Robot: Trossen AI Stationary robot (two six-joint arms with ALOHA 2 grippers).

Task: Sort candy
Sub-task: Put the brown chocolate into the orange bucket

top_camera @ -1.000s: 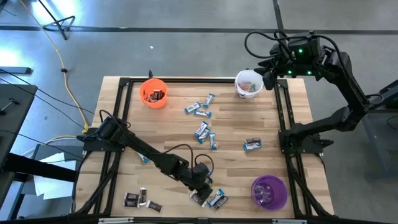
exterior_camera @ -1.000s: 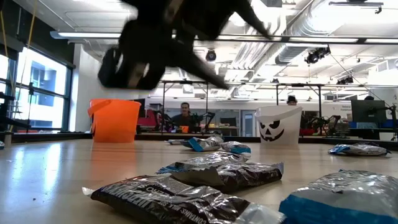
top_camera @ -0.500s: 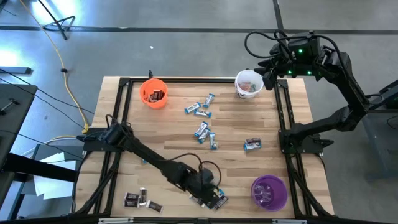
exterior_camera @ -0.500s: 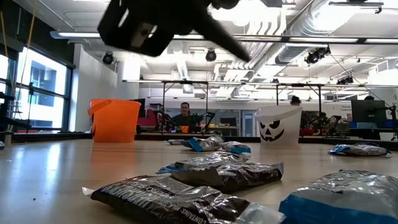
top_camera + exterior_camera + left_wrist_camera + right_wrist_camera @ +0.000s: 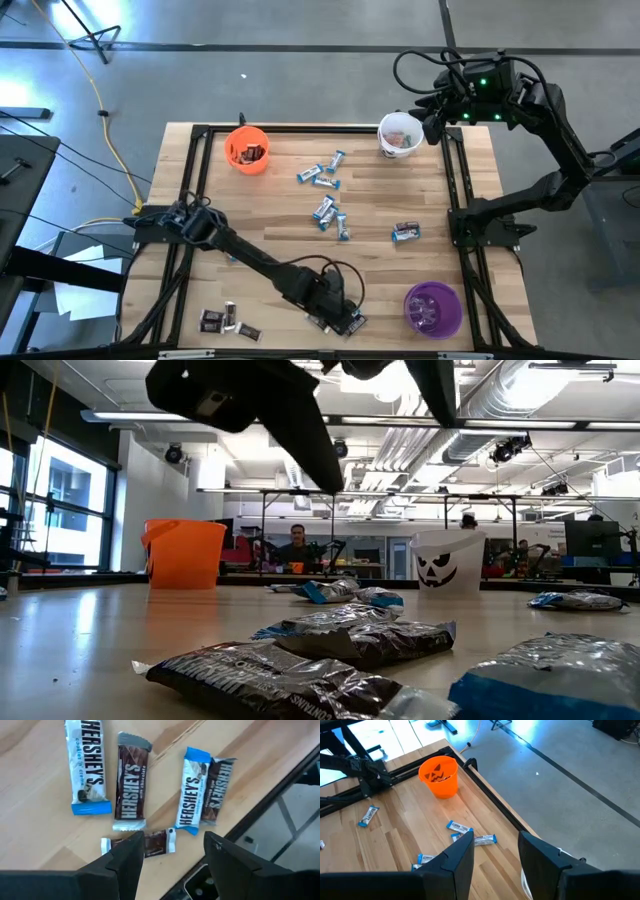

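My left gripper [image 5: 338,306] hovers open above a cluster of candy [image 5: 345,322] by the table's near edge. In its wrist view the open fingers [image 5: 172,856] stand over a small dark piece [image 5: 148,843]. Beyond it lie two blue-and-white bars [image 5: 87,767] [image 5: 192,791] and two dark bars [image 5: 131,782] [image 5: 218,790], all flat on the wood. My right gripper [image 5: 432,125] waits open beside the white cup [image 5: 400,135] at the far right; its fingers [image 5: 495,857] hold nothing. The low view shows dark wrappers [image 5: 290,680] close up.
An orange cup [image 5: 247,150] with dark candy in it stands far left, and a purple cup [image 5: 432,307] near right. More candy lies mid-table [image 5: 328,212], far centre [image 5: 320,176], right [image 5: 405,232] and near left [image 5: 225,322]. A black frame [image 5: 458,200] borders the table.
My left gripper has stayed over the near-edge candy cluster. In the low view the gripper has turned nearly in place. The candy and the right arm have kept still.
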